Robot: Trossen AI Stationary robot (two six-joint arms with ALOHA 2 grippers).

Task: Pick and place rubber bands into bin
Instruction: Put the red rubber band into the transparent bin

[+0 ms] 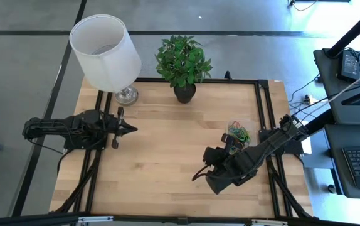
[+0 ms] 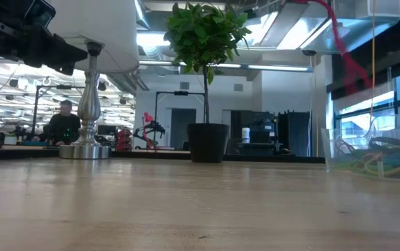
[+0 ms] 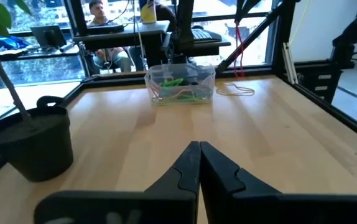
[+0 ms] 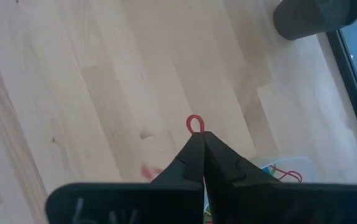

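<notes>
The right hand (image 4: 198, 138), clenched on a thin red rubber band (image 4: 194, 124), carries it above the pale wooden desk (image 1: 167, 157); next, swing toward the clear plastic bin (image 1: 237, 132) at its one o'clock and let go.

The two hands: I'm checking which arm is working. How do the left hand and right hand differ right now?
The right hand is shut on a red rubber band; the left hand is shut on nothing. The right hand hangs near the bin; the left hand waits by the lamp, across the table from the bin. Both are closed.
</notes>
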